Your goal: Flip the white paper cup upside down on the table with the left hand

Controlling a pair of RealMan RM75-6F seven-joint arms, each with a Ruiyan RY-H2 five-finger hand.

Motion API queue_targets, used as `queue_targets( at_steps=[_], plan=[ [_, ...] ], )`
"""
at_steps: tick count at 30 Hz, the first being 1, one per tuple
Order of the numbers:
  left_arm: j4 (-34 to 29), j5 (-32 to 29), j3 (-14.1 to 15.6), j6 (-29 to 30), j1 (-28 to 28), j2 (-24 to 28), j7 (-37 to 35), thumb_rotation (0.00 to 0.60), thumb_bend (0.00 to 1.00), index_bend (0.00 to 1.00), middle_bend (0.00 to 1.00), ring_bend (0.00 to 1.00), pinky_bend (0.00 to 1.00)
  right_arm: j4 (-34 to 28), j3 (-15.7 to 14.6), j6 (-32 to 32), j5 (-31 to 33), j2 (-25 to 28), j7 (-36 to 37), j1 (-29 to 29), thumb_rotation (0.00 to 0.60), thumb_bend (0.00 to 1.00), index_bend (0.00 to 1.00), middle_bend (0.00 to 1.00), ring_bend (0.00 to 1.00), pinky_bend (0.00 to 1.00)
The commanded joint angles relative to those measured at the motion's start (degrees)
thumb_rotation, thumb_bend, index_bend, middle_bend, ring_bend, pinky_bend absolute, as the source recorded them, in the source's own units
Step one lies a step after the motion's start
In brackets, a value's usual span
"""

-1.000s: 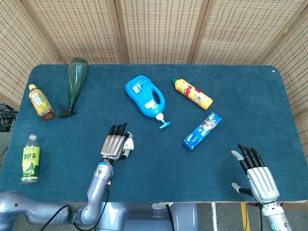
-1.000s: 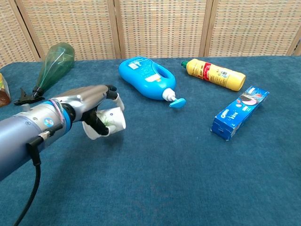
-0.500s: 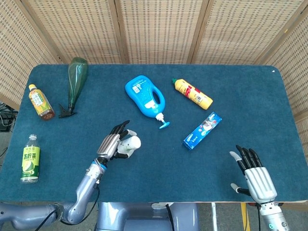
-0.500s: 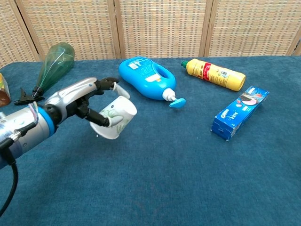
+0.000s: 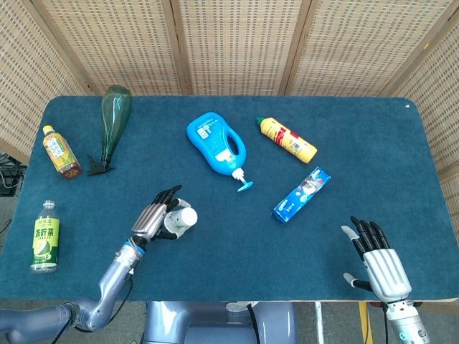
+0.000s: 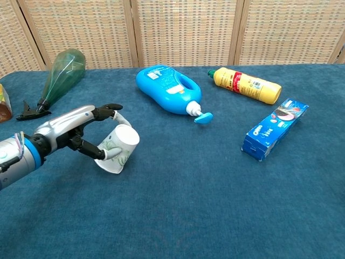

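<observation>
Cup [image 6: 117, 149] print green; unreadable

Left hand [image 5: 153, 219] sits near the left front, fingers curled around the cup [image 6: 116, 149]. Right hand [image 5: 381, 260] hangs at the near right edge, fingers spread, holding nothing.

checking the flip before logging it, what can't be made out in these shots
- White paper cup: whether its rim touches the table; left hand covers one side, chest view.
- Cup's mouth: faces away in both views.
- Right hand: absent from chest view; wrist cut by head view's bottom edge.
- Brown tea bottle: cropped by chest view's left edge.
- Bottle label text: too small.
</observation>
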Motion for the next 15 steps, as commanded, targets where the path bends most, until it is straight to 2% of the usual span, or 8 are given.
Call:
queue_targets(
  at_steps=[1, 8, 15],
  plan=[
    [-0.39, 0.82, 0.36, 0.14, 0.68, 1.31, -0.74, 0.600, 0.33, 0.41, 0.00, 0.00, 0.00, 0.03, -0.11, -0.09, -0.09, -0.10, -0.23, 0.01, 0.600, 0.07, 0.00, 0.00, 0.00, 0.00],
    [-1.52, 2.56, 1.64, 0.40, 1.98, 4.19, -0.79, 0.600, 0.33, 0.39, 0.00, 0.00, 0.00, -0.05, -0.21, 0.13, -0.34, -0.23, -0.59, -0.07, 0.600, 0.07, 0.00, 0.00, 0.00, 0.00],
    [-1.40, 4.74, 2.57, 1.31, 3.14, 5.62, -2.54, 0.600, 0.32, 0.23, 0.00, 0.00, 0.00, -0.03, -0.27, 0.16, -0.45, -0.33, -0.84, -0.08, 0.600, 0.07, 0.00, 0.00, 0.00, 0.00]
  ],
)
